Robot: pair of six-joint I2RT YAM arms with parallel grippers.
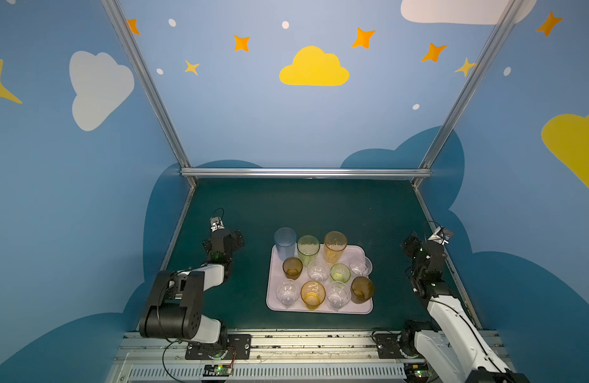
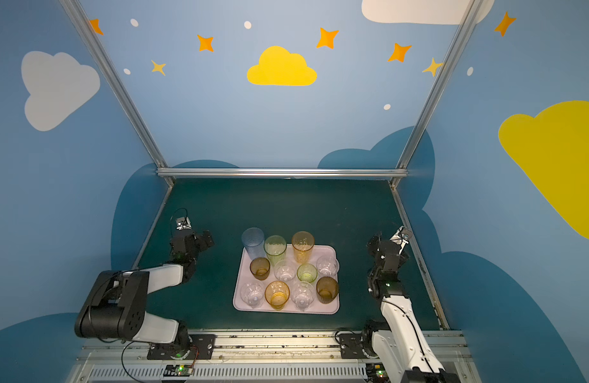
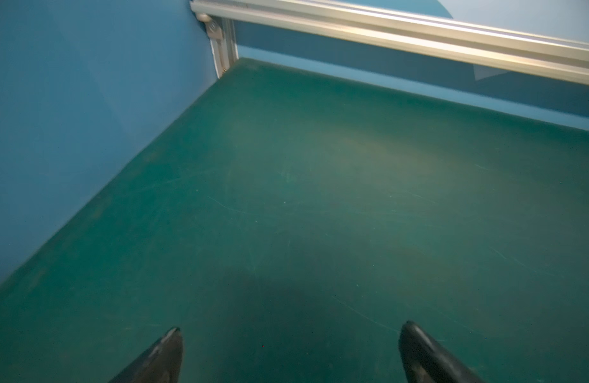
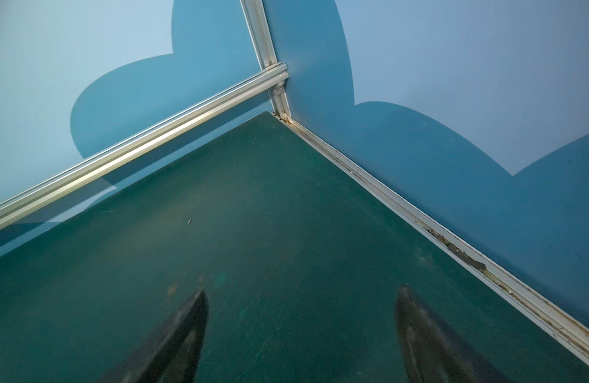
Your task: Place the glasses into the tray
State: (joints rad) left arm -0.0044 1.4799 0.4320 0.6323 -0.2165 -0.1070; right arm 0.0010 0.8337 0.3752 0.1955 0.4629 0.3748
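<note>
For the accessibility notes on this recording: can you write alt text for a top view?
Eleven see-through glasses, clear and coloured, stand upright on a pale lilac tray in the middle of a dark green table. The left arm and right arm sit at either side, apart from the tray.

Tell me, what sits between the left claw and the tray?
Only bare green tabletop lies between the left gripper and the tray, as both top views show.
</note>
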